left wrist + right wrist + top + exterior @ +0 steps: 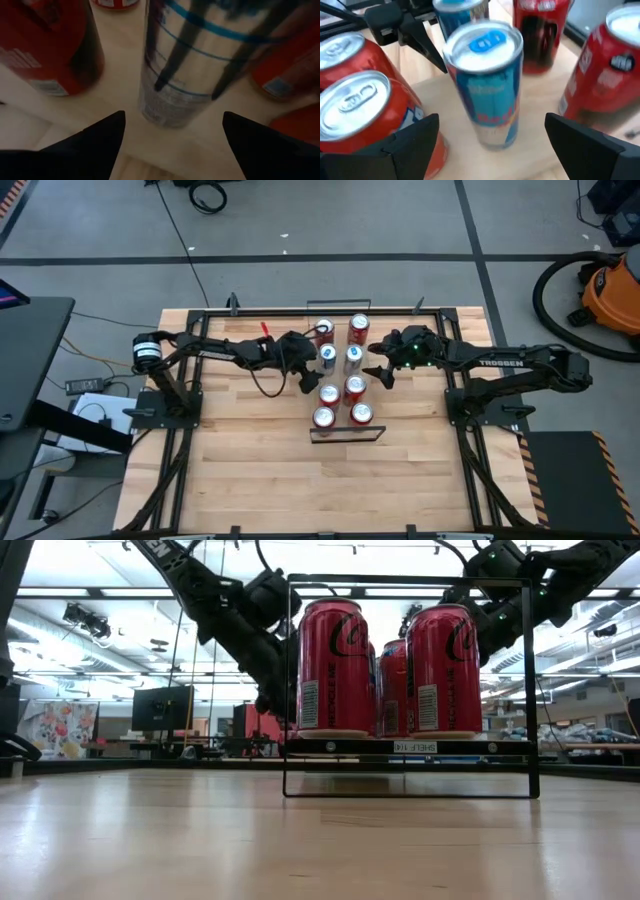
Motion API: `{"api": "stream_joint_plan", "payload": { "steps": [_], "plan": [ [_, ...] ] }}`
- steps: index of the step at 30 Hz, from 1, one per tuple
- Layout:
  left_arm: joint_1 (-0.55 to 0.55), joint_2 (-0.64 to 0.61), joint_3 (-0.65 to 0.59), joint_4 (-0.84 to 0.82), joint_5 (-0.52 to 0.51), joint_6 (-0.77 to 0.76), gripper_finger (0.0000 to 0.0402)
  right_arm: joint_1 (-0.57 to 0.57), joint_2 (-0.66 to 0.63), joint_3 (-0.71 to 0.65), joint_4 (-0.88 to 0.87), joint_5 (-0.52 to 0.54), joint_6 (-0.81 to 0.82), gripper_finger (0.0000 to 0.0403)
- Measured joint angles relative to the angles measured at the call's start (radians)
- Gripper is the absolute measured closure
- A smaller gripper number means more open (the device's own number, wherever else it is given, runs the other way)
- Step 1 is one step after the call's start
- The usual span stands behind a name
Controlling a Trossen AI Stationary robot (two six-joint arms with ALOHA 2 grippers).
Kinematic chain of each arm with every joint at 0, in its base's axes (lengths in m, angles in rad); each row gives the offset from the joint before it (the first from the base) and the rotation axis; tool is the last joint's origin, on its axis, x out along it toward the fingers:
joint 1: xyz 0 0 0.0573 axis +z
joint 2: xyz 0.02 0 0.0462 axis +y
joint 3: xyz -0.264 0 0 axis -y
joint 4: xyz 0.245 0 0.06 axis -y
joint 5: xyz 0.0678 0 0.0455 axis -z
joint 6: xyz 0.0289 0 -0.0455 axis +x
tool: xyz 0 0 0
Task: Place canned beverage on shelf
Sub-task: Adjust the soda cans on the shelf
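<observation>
The shelf (pixel 342 375) is a narrow wood board with black wire rails (pixel 346 436), standing mid-table; in the low view its board (pixel 400 747) is raised off the tabletop. Several cans stand upright on it in two rows: red ones (pixel 323 418) (pixel 332 665) and two silver-blue ones (pixel 328 358) (pixel 353 358). My left gripper (pixel 306 378) is open on the shelf's left side, its fingers apart in front of a silver-blue can (pixel 175 65). My right gripper (pixel 380 375) is open on the shelf's right side, facing the other silver-blue can (pixel 485 85).
Red cans stand close on either side of each silver-blue can (pixel 355 100) (pixel 605 75). A black frame runs along the table's edges (pixel 300 311). A black cable (pixel 265 328) hangs from the left arm. Bare wooden tabletop (pixel 260 470) lies toward the near edge.
</observation>
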Motion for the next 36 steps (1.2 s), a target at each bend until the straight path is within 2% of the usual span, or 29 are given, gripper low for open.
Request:
{"api": "stream_joint_plan", "payload": {
  "steps": [7,11,16,21,29,36],
  "plan": [
    [0.003,-0.084,0.003,-0.055,-0.001,0.043,0.0054,0.0,0.0,0.0,0.004,0.001,-0.029,0.003],
    [0.002,-0.151,0.002,-0.152,-0.002,0.041,0.0054,0.0,-0.002,0.0,-0.003,-0.014,-0.011,0.003],
    [-0.041,-0.229,0.002,-0.221,0.045,-0.004,0.0054,0.007,-0.016,0.0,-0.065,-0.06,-0.003,0.003],
    [-0.114,-0.243,0.002,-0.238,0.115,-0.12,0.0054,0.046,-0.048,0.0,-0.128,-0.083,0.024,0.003],
    [-0.245,-0.234,0.002,-0.228,0.009,-0.169,0.0054,0.162,-0.094,0.0,-0.18,-0.035,0.069,0.003],
    [-0.28,-0.214,0.002,-0.226,-0.038,-0.209,0.0054,0.247,-0.099,0.0,-0.23,0.029,0.082,0.003]
  ]
}}
